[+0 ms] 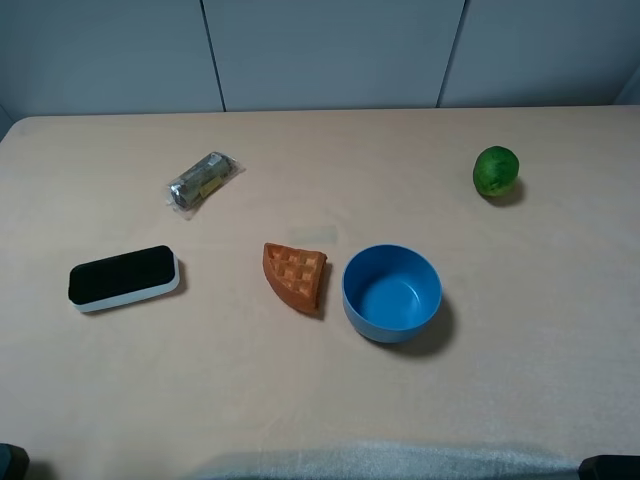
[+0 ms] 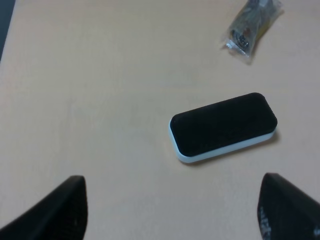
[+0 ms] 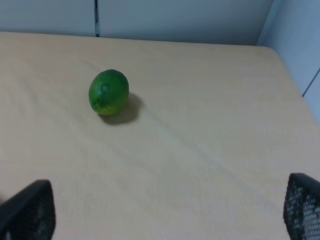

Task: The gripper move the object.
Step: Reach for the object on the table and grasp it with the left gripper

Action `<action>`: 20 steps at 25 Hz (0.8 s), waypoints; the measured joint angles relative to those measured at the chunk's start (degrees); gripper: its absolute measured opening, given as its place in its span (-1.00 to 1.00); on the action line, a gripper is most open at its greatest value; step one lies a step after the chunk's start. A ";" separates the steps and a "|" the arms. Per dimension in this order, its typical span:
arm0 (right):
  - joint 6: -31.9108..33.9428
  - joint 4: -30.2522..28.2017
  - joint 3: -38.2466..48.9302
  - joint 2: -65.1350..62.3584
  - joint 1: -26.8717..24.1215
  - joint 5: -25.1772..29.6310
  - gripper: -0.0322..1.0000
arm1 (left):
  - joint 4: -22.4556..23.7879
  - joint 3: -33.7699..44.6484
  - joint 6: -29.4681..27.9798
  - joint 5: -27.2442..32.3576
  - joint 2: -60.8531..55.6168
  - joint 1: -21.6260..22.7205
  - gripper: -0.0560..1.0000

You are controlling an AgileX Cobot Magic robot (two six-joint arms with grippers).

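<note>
The object, a small crinkly clear-plastic packet [image 1: 204, 182] with grey-green and yellowish contents, lies at the back left of the beige table. It also shows in the left wrist view [image 2: 250, 25], beyond the eraser. My left gripper [image 2: 172, 207] is open and empty, its dark fingers [image 2: 67, 207] wide apart, held back from the packet with the eraser between them. My right gripper [image 3: 167, 210] is open and empty over the table's right side, far from the packet.
A black-and-white whiteboard eraser [image 1: 124, 277] [image 2: 223, 127] lies in front of the packet. An orange waffle wedge [image 1: 296, 276] and a blue bowl [image 1: 392, 292] sit mid-table. A green lime [image 1: 496, 172] [image 3: 109, 92] sits back right. A wall backs the table.
</note>
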 joint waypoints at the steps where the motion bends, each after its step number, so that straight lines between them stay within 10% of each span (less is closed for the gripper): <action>1: 0.00 0.00 0.00 0.00 0.00 0.00 0.41 | 0.00 0.00 0.00 0.00 0.00 0.00 0.55; 20: 0.00 0.00 0.00 0.00 0.00 0.00 0.41 | 0.00 0.00 0.00 0.00 0.00 0.00 0.55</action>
